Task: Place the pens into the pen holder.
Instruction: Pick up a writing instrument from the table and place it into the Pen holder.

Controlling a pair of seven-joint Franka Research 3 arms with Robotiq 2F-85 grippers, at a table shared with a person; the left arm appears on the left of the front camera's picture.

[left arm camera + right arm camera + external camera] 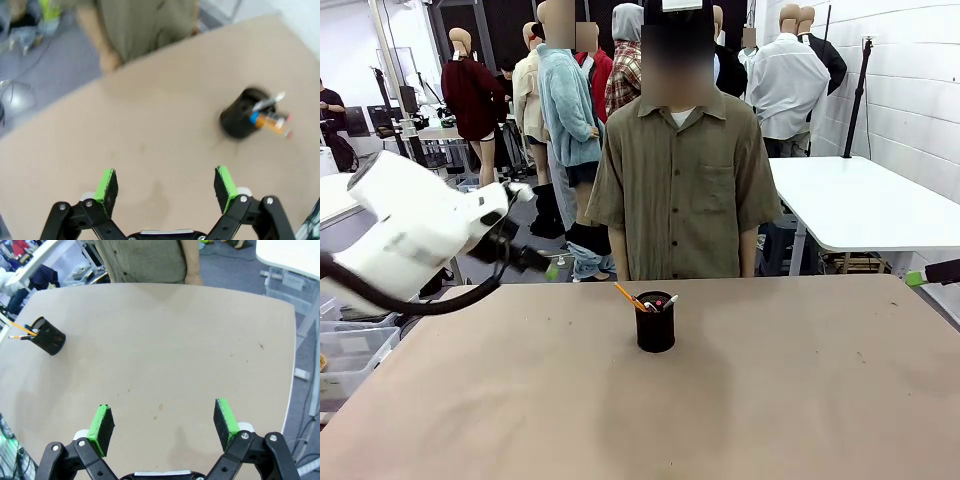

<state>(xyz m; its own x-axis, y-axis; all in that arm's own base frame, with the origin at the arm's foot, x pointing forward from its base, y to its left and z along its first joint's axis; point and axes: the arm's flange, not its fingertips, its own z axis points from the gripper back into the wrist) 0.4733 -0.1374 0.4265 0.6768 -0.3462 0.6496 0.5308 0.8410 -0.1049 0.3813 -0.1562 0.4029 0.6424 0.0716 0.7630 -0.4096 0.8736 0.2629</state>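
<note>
The black mesh pen holder [655, 328] stands upright at the middle of the tan table [770, 400]. Inside it lean the orange-yellow pencil [628, 296], the black marker with red ends [657, 301] and the silvery-white pen [670, 301]. The holder [241, 120] with the pens shows blurred in the left wrist view, and the holder [48, 336] sits at the far left in the right wrist view. My left gripper [167, 187] hangs open above the table's left side, its green tip [552, 270] showing. My right gripper [162, 425] is open over the right side, its tip [916, 279] at the edge.
A person in an olive shirt [682, 180] stands at the far edge, arms down. A white table [865, 200] stands behind at the right. Clear plastic bins [350, 350] sit off the table's left edge.
</note>
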